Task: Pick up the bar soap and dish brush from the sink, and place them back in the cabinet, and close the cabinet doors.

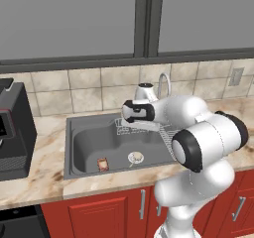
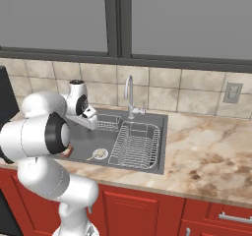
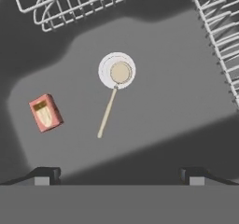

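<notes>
Gripper (image 3: 119, 174) hangs above the sink (image 1: 79, 133), jaws spread as wide as they go, nothing between them. Both finger tips (image 3: 46, 174) show at the near edge of the hand view, well apart from anything on the basin floor.

Count: one bar soap (image 3: 45, 112), one dish brush (image 3: 114, 85), two wire racks (image 3: 79, 3), one faucet (image 2: 129, 95).

Soap lies flat on the basin floor, left of the drain, near the front wall; paler face up. Brush rests with its round head on the drain, thin handle angling off toward the soap; the two lie apart.

Handling, as judged: soap is small, rigid, light, likely slick. Take it across the short sides, jaws square to the block, since it sits turned relative to the fingers. Brush is light and stiff; the slim handle offers little to pinch, so mid-handle, crosswise, looks best. The head may be too broad.
</notes>
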### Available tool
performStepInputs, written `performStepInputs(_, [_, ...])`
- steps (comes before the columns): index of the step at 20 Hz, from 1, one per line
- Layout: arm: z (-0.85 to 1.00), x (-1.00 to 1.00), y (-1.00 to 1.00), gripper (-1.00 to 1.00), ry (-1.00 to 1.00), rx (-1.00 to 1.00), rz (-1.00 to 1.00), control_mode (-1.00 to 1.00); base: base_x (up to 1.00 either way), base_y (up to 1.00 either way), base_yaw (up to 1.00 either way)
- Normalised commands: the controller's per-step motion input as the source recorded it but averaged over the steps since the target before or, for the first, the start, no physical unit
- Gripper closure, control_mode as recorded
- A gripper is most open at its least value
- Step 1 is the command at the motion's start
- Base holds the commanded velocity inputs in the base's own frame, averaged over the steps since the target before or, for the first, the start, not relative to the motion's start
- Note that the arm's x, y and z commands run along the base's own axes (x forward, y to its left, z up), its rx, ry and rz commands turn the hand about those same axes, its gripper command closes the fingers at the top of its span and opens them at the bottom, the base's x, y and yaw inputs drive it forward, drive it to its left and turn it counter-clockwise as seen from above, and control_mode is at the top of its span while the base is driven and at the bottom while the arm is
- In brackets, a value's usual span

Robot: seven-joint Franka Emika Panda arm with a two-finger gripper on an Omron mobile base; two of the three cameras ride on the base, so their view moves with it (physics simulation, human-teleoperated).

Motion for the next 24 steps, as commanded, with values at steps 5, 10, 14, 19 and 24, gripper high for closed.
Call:
performStepInputs(5, [-0.33, 0.04, 0.0, -1.0, 0.0, -0.03, 0.0, -1.0, 0.0, 0.0, 0.0])
performStepInputs(10, [-0.31, 0.02, 0.0, -1.0, 0.0, -0.04, 0.0, -1.0, 0.0, 0.0, 0.0])
performStepInputs(14, [-0.28, 0.07, 0.0, -1.0, 0.0, -0.01, 0.0, -1.0, 0.0, 0.0, 0.0])
performStepInputs(19, [-0.24, 0.11, 0.0, -1.0, 0.0, 0.0, 0.0, -1.0, 0.0, 0.0, 0.0])
performStepInputs(24, [-0.17, 0.25, 0.0, -1.0, 0.0, 0.0, 0.0, -1.0, 0.0, 0.0, 0.0])
